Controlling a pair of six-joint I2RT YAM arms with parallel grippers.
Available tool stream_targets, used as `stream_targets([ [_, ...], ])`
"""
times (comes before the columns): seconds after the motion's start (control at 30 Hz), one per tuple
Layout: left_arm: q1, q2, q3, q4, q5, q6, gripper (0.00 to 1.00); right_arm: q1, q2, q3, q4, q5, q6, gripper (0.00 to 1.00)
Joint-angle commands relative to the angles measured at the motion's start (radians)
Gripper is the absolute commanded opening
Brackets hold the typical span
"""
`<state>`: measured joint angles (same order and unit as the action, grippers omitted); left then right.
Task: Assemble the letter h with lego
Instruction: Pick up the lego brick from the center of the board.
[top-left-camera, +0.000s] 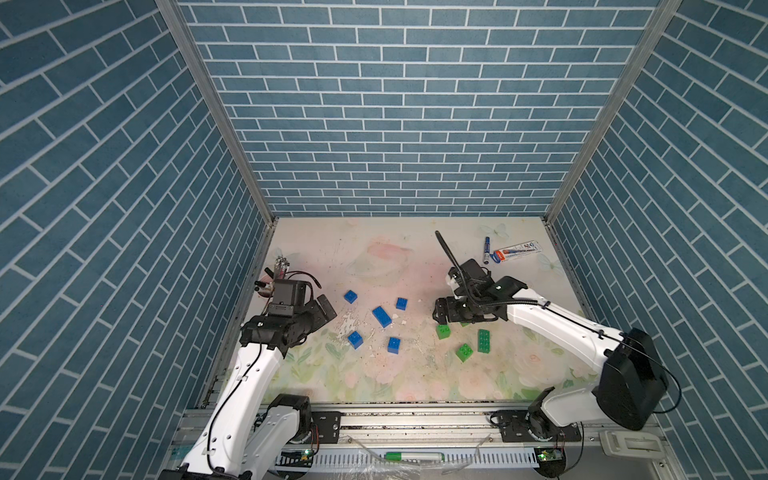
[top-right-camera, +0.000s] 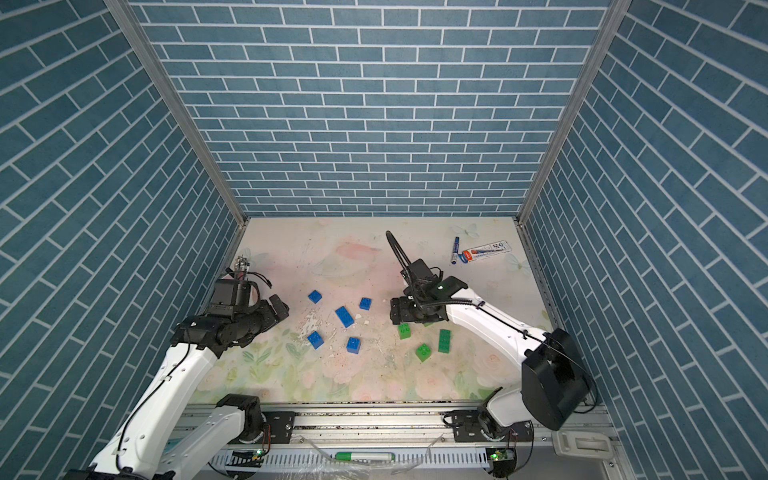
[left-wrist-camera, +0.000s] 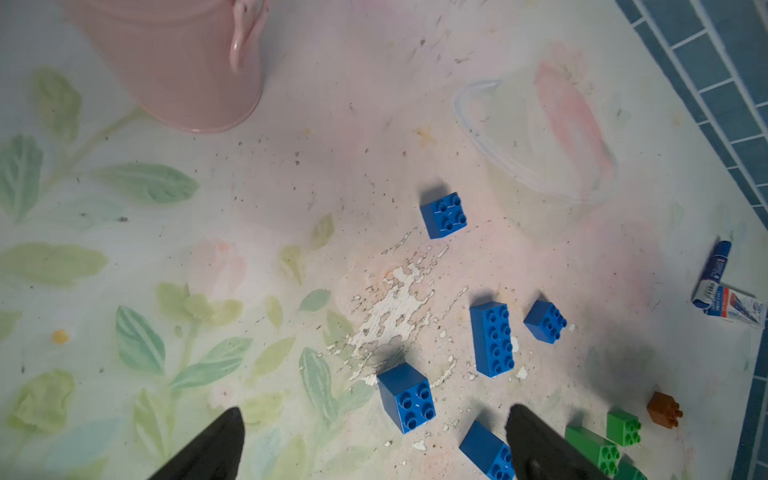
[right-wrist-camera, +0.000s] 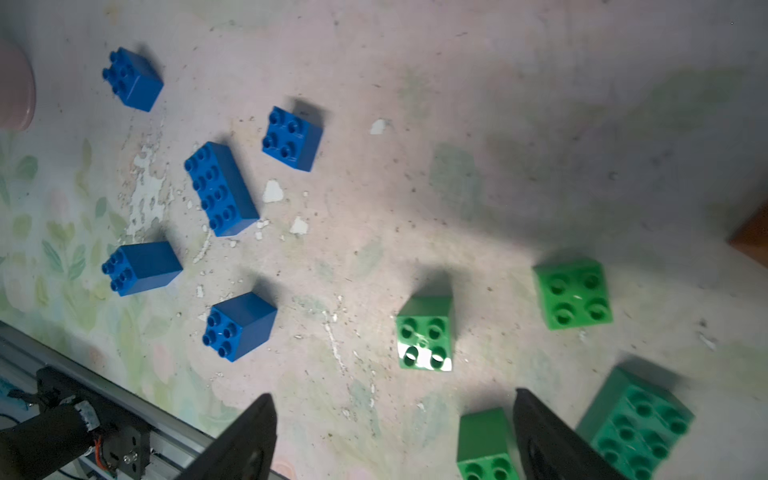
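Observation:
Several blue lego bricks lie mid-table, among them a long one (top-left-camera: 381, 316) and square ones (top-left-camera: 350, 296) (top-left-camera: 355, 339). To their right lie green bricks: three squares (top-left-camera: 443, 331) (top-left-camera: 464, 352) and a long one (top-left-camera: 483, 340). The orange brick (left-wrist-camera: 665, 409) shows in the left wrist view past the green ones. My right gripper (top-left-camera: 440, 313) (right-wrist-camera: 392, 395) hovers open by the green bricks; a green square (right-wrist-camera: 484, 440) lies on the table between its fingers, beside one of them, ungripped. My left gripper (top-left-camera: 326, 309) (left-wrist-camera: 376, 411) is open and empty, left of the blue bricks.
A pink bucket (left-wrist-camera: 187, 62) stands by the left arm. A blue marker pen (top-left-camera: 486, 249) and its package (top-left-camera: 517, 252) lie at the back right. A green marker (top-left-camera: 413, 456) rests on the front rail. Brick-patterned walls close three sides.

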<state>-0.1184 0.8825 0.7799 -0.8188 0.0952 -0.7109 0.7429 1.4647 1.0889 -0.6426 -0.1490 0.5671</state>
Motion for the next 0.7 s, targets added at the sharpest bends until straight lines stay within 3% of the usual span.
stream_targets([
  [0.0, -0.004, 0.008, -0.055, -0.035, 0.035, -0.052, 0.99, 0.037, 0.065, 0.071, 0.037, -0.034, -0.028, 0.88],
  [0.13, -0.017, 0.039, -0.104, -0.002, 0.081, -0.084, 0.99, 0.068, 0.145, 0.127, 0.037, -0.037, -0.034, 0.87],
  [0.27, -0.086, 0.061, -0.106, 0.02, 0.063, -0.102, 0.99, 0.075, 0.17, 0.142, 0.041, -0.032, -0.037, 0.86],
  [0.43, -0.21, 0.106, -0.108, 0.054, 0.009, -0.15, 0.99, 0.078, 0.159, 0.12, 0.036, -0.008, -0.039, 0.86],
  [0.67, -0.306, 0.198, -0.118, 0.108, -0.026, -0.226, 0.99, 0.081, 0.104, 0.087, 0.012, 0.039, -0.047, 0.85],
])
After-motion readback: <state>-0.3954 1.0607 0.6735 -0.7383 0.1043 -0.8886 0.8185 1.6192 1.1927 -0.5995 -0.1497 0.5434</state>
